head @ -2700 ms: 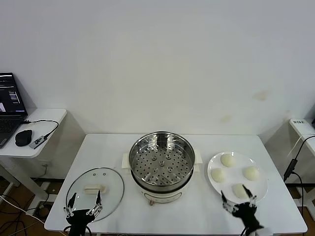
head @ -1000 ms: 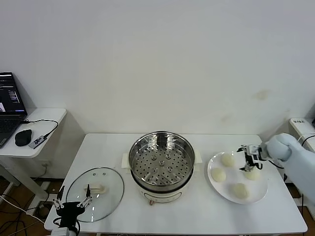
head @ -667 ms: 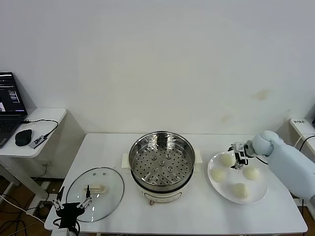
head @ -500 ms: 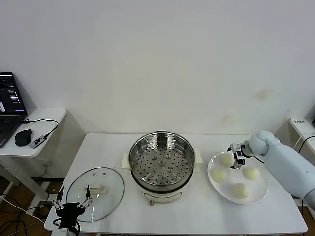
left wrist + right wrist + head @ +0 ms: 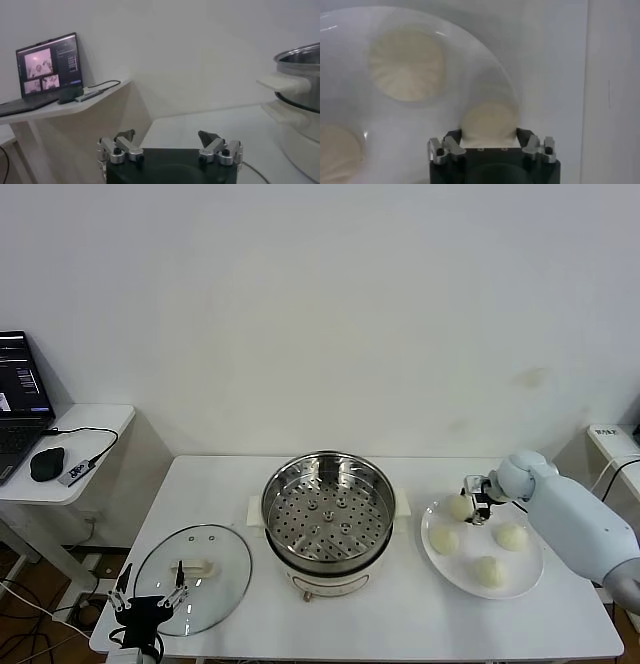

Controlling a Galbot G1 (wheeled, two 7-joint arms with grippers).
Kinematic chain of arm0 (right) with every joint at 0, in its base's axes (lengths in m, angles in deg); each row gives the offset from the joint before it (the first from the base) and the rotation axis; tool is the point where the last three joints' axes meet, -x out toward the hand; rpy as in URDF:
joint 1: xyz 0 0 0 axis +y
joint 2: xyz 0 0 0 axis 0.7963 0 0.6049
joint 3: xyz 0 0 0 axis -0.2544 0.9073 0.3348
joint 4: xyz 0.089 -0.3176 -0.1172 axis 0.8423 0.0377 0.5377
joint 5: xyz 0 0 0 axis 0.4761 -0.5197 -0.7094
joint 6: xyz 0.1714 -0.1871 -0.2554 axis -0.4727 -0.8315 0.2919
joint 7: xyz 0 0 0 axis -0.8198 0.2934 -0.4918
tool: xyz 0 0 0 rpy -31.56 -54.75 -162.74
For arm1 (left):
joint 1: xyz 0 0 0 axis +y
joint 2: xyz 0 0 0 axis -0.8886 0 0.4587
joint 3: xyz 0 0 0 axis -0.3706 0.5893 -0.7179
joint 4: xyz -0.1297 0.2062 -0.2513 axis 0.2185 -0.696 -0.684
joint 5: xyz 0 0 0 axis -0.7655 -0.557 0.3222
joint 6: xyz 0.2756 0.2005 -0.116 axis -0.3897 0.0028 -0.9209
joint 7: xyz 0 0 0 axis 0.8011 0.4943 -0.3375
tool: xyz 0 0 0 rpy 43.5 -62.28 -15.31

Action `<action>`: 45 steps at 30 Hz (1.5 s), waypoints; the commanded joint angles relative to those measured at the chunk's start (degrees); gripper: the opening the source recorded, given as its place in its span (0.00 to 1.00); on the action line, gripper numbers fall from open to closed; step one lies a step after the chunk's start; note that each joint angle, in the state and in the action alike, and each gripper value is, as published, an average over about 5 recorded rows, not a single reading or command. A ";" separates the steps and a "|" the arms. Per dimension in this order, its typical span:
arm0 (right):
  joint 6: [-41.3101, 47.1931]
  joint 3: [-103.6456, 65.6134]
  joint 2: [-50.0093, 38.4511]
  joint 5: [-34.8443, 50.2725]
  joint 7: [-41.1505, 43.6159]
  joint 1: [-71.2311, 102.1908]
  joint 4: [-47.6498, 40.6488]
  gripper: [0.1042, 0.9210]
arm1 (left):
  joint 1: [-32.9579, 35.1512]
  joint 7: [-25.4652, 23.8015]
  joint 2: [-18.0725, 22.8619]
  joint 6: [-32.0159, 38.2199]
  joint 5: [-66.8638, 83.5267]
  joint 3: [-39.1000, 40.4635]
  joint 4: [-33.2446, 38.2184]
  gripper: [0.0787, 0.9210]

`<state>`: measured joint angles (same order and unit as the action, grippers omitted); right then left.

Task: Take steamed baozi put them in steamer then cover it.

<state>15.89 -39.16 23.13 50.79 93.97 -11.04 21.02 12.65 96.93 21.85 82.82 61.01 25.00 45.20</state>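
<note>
The right gripper (image 5: 473,506) has moved from the plate's right side across to its far-left bun, and its jaws have narrowed around it. That baozi (image 5: 460,506) is smooth, round and cream-white; in the right wrist view it (image 5: 488,121) sits between the two metal fingers (image 5: 451,145), which flank it at both sides, though whether they actually press it cannot be told. The other three baozi lie apart from each other on the same flat, glossy white plate (image 5: 530,569): one at the left (image 5: 443,540), one at the right (image 5: 511,536), one at the near edge (image 5: 487,571).

Left of the plate stands the steamer (image 5: 329,519), a round shiny steel pot with a perforated tray inside, on a white base with side handles; it holds no buns. Further left the cover (image 5: 192,565), clear glass with a metal rim and a cream oblong handle, lies flat on the white table (image 5: 400,629).

The left gripper (image 5: 148,598) hangs at the table's near-left corner beside the cover, jaws spread wide and holding nothing
</note>
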 commanded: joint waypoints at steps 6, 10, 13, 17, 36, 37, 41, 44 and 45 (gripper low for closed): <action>0.20 1.26 -1.36 1.56 1.37 -1.04 2.48 0.63 | 0.24 0.16 -0.08 0.10 -0.04 0.07 0.38 0.88; 0.48 2.01 -3.44 3.28 1.84 -2.13 4.76 0.60 | 0.35 0.21 -0.14 0.16 -0.04 0.11 0.50 0.88; 0.68 3.01 -6.00 5.17 2.16 -3.40 7.40 0.60 | 0.34 0.20 -0.22 0.16 -0.03 0.26 0.60 0.88; 1.08 5.79 -10.90 9.71 2.83 -6.37 12.75 0.60 | 0.20 0.09 -0.61 0.02 0.33 0.71 0.52 0.88; 1.26 33.69 -10.13 38.21 2.21 -42.99 30.29 0.63 | -1.39 -4.66 -2.38 4.36 16.24 -0.19 -1.68 0.88; 0.94 35.08 -8.92 38.99 1.96 -43.91 30.89 0.63 | -1.34 -4.88 -2.36 4.59 16.21 -0.25 -1.76 0.88; -0.77 39.56 -2.64 41.17 0.78 -46.17 31.18 0.63 | -1.19 -5.08 -2.15 4.79 15.94 -0.31 -1.61 0.88; -2.40 42.10 2.37 41.52 -0.16 -47.06 29.74 0.63 | -1.23 -4.95 -2.11 4.73 15.74 -0.46 -1.32 0.88; -3.06 42.95 4.05 41.32 -0.45 -47.27 29.13 0.63 | -1.24 -4.90 -2.14 4.70 15.70 -0.55 -1.22 0.88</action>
<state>15.42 -6.81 17.25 85.46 94.92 -49.70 47.89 11.48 93.13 19.79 85.83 73.41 24.77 44.19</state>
